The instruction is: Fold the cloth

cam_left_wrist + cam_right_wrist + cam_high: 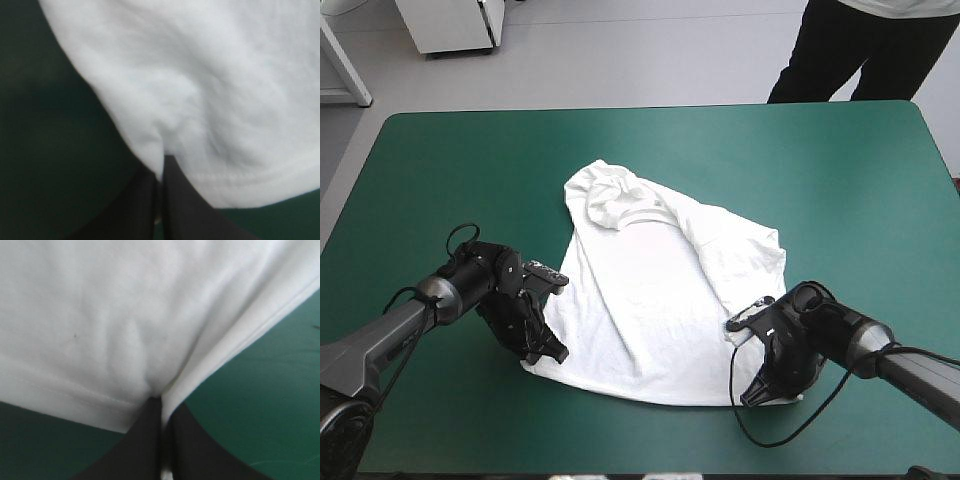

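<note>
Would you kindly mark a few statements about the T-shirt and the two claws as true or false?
1. The left claw is shut on the T-shirt at its near edge. True.
2. The right claw stands open. False: it is shut on the T-shirt.
3. The T-shirt is a folded bundle. False: it lies mostly spread, bunched at its far end.
4. The T-shirt rests on the teal-green cover. True.

The left gripper (pixel 162 162) has its 2 black fingers (pixel 137 210) pretty much pressed together, with a bit of the white T-shirt (pixel 210 75) pinched between the tips. The shirt spreads out ahead of the gripper, kinda wrinkled near the pinch. Its stitched hem (pixel 245 182) runs right beside 1 finger, and teal-green cover (pixel 45 165) shows past the shirt's edges.
</note>
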Controlling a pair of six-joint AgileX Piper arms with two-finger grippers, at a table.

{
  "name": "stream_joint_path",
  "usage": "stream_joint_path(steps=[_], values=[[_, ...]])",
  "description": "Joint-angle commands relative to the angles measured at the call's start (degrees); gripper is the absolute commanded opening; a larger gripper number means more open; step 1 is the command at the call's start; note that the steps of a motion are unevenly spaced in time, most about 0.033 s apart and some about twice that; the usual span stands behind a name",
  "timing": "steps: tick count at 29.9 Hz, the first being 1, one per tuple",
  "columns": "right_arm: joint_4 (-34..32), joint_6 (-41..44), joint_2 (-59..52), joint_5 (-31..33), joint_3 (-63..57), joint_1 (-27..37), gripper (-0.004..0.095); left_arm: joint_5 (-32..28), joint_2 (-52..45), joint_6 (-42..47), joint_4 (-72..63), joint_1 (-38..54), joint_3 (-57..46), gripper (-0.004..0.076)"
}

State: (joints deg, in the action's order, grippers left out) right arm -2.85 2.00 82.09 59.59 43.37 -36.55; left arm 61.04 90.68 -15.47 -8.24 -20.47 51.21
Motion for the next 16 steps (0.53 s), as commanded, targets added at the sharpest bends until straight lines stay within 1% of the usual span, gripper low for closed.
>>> stream_joint_path(steps=[1,4,7,12,16], values=[[7.55,1.05,4.83,-11.85,-3.5,-1.23,-0.0013,-6.97,1.77,-0.57,-8.14,-1.07,-2.05,-0.001],[5.29,2.83,2.79,-8.81,-1.18,-1.23,-0.0013,-4.65,-2.0,-0.46,-8.14,-1.07,-0.08,-0.001],[0.85,5.42,-0.85,-5.24,2.98,-1.23,-0.0013,-1.88,-7.21,0.6,-7.98,-1.07,3.09,-0.001],[-9.3,10.91,-8.06,2.84,14.36,-1.23,-0.0013,3.56,-16.74,3.46,-5.7,-1.07,11.33,-0.001],[-13.0,11.27,-12.75,9.62,24.83,-1.23,-0.0013,8.74,-22.23,4.55,-4.88,-1.07,20.45,-0.001]])
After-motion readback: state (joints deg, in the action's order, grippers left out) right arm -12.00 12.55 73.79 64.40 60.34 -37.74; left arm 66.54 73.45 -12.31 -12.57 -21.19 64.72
